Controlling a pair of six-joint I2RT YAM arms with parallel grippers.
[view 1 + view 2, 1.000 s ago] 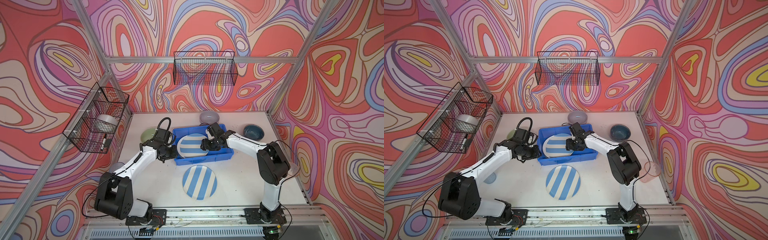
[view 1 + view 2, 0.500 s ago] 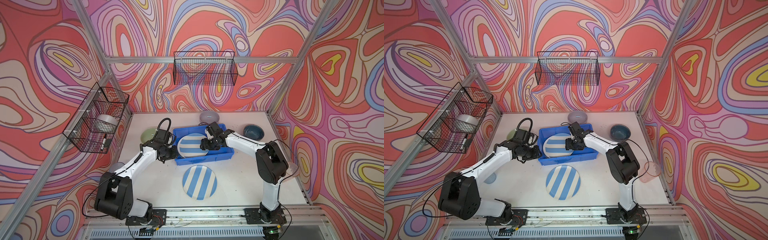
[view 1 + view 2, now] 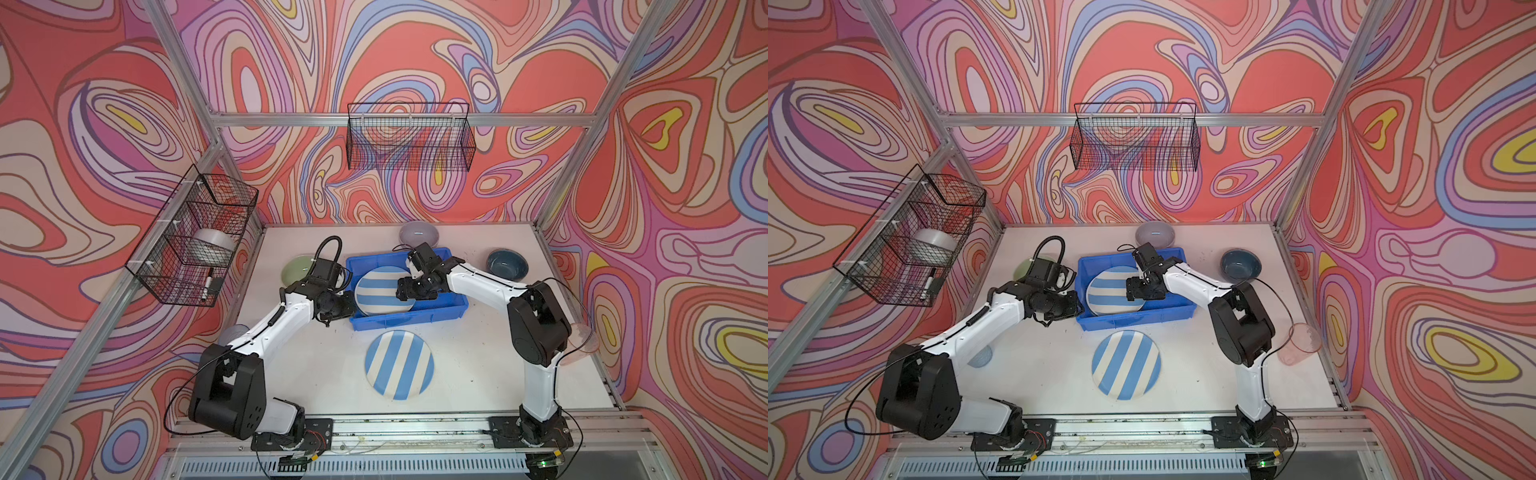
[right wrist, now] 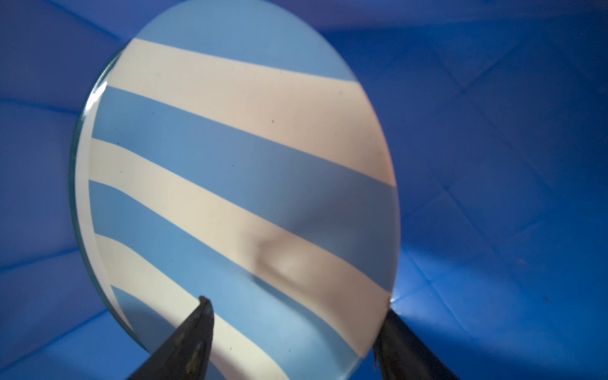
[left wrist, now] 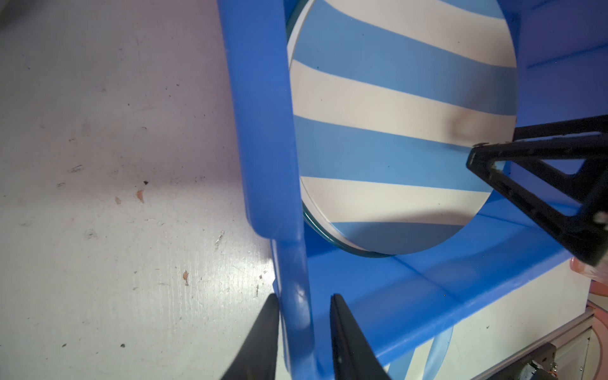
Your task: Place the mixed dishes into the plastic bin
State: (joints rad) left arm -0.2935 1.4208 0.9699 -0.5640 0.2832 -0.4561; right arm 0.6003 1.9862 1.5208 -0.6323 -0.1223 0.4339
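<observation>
My right claw (image 4: 296,306) has spread, plate (image 4: 230,164) released into bin (image 3: 407,322), left claw (image 5: 304,299) pinching rim; second plate (image 3: 399,365) next.

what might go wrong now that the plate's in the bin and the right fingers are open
1. The right fingers straddle the edge of the plate; pulling out sideways may drag or tip it.
2. The left fingers clamp a wall of the bin; moving off before opening would likely shove the bin toward the second plate.
3. The pink tumbler sits near the edge of the table, beside the right arm; a wide swing could knock it off.
</observation>
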